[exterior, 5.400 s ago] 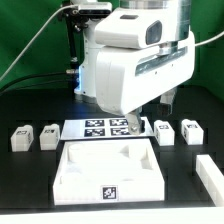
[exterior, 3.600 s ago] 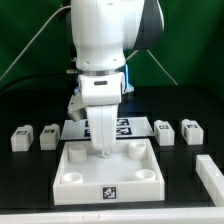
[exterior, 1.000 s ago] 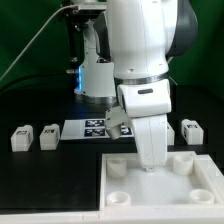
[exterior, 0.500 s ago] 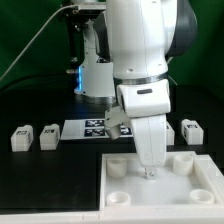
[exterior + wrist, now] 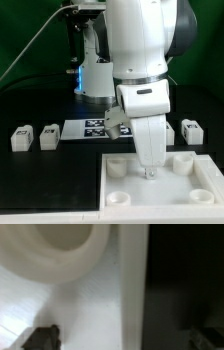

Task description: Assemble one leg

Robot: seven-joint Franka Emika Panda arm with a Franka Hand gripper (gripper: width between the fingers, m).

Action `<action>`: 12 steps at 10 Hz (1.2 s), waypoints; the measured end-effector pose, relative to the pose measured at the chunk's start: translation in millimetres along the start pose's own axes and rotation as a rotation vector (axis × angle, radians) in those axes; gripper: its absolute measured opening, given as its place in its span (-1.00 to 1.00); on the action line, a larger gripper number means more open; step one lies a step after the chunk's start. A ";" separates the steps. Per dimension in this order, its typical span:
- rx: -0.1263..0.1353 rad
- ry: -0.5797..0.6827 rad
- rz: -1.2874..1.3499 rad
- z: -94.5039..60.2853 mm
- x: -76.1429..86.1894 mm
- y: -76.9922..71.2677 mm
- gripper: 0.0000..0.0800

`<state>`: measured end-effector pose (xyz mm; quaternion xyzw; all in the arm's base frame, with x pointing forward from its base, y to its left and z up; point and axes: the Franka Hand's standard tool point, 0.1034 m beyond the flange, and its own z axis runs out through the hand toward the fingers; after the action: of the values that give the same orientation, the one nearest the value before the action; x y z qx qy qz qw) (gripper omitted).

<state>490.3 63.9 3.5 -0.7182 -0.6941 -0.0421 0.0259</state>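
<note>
Four legs visible, one panel. The pincer stands apart, astride its far rim. Bare tabletop lies at the exterior view's left.

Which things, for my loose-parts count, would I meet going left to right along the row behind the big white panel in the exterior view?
leftmost leg → second leg → marker board → third leg → rightmost leg

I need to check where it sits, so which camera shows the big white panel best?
The exterior view. It shows most of the panel, with corner sockets, on the black table. The wrist view gives only a blurred close-up of one socket and an edge.
</note>
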 end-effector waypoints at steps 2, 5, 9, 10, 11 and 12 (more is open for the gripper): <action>-0.001 0.000 0.073 -0.5 0.3 -0.2 0.62; -0.035 -0.009 0.435 -35.0 36.0 -28.1 0.62; -0.053 0.015 1.035 -69.4 111.7 -42.5 0.62; -0.053 0.025 1.122 -70.0 127.6 -45.3 0.62; -0.072 0.069 1.188 -65.2 128.7 -44.6 0.62; -0.062 0.069 1.257 -62.6 127.1 -47.1 0.62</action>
<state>445.9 186.1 77.0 -0.9875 -0.1367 -0.0621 0.0470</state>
